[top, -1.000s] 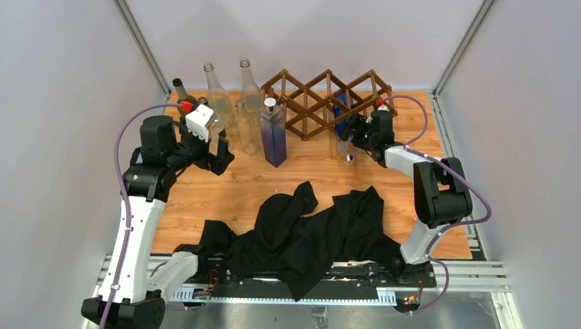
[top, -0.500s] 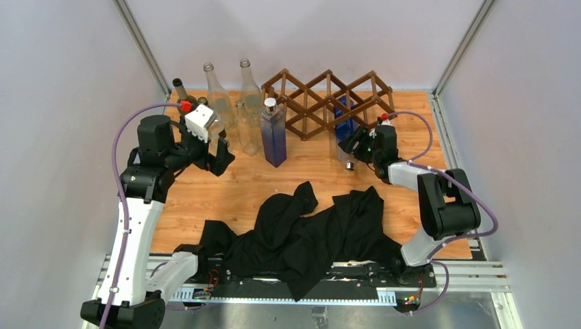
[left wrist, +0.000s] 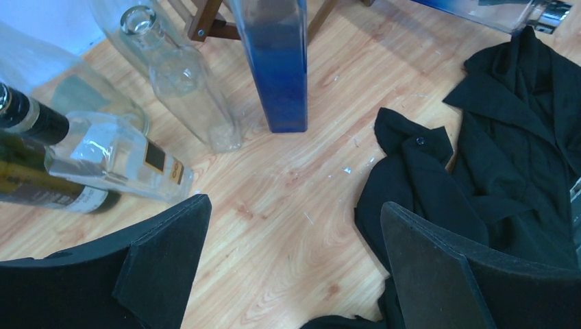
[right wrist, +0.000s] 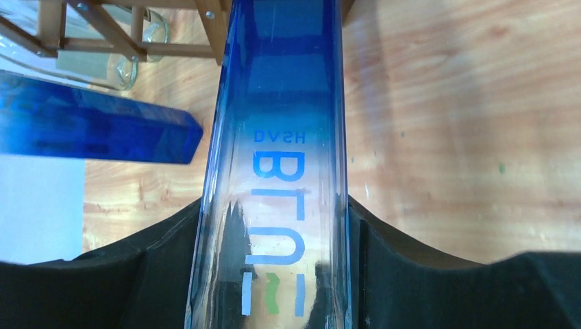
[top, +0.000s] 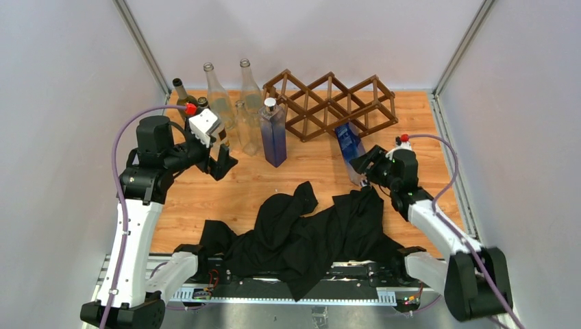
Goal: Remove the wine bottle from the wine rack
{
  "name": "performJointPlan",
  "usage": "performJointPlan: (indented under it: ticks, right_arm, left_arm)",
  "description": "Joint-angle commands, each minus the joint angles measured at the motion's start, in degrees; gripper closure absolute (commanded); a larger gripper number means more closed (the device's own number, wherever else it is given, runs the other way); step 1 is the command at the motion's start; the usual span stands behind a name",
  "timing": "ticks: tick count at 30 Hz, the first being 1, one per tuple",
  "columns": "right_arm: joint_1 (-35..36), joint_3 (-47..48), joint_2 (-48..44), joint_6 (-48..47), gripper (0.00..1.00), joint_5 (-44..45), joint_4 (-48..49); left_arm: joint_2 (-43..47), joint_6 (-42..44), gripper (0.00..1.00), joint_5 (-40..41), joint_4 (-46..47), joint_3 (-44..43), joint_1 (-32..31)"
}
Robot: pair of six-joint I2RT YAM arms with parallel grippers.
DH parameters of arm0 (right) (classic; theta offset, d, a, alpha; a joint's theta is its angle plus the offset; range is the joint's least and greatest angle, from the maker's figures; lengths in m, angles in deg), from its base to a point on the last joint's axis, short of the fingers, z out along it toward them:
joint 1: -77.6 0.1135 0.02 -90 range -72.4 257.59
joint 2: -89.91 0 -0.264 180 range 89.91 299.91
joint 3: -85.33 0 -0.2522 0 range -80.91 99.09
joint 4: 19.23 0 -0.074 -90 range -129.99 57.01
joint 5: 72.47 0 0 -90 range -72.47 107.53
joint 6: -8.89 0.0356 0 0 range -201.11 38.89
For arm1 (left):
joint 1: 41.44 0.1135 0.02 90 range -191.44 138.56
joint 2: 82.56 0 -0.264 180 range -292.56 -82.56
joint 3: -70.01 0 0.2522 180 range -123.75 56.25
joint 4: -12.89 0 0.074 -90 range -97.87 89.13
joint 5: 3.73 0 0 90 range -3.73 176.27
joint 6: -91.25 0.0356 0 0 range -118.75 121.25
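Black-padded and spread wide around nothing, the left gripper (left wrist: 293, 236) hovers over the wooden table (top: 260, 185) at 9 o'clock of an upright blue square bottle (top: 273, 137). Farther right, the dark wine rack (top: 329, 103) stands at the back. The blue wine bottle (top: 349, 145) lies tilted at its 5 o'clock, its blue end still in the rack, with the right gripper (top: 368, 168) clenched on its clear end.

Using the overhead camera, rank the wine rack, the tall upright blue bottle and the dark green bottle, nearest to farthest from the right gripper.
1. wine rack, just behind and left of the right gripper.
2. tall upright blue bottle, mid-table, further left.
3. dark green bottle, far back-left corner.
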Motion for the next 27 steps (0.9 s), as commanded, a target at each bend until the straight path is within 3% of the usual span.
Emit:
performJointPlan:
  ticks: [1,6,12,19,27]
  right_arm:
    - [-0.33,-1.91,-11.65,1.72,1.00,-0.17,-6.17]
    - [-0.33,-2.85,-24.93,4.47,1.00,0.86,-16.05]
    - [-0.33,-0.76,-33.17,5.38,1.00,-0.15,-27.70]
    - [-0.33,4.70,-34.21,5.16,1.00,-4.67,-35.07]
    - [0.07,13.86,-28.40,4.96,1.00,-14.68,-37.21]
  left_arm:
    - [0.90,5.02,0.00,-3.93,-0.39,0.18,0.33]
    - [0.01,6.40,0.00,-5.46,-0.37,0.19,0.34]
    - [-0.35,9.00,0.00,-7.14,-0.38,0.41,-0.41]
    - [-0.65,13.89,0.00,-5.42,-0.34,0.95,-6.19]
    - [-3.79,20.60,0.00,1.14,-0.34,0.80,-18.86]
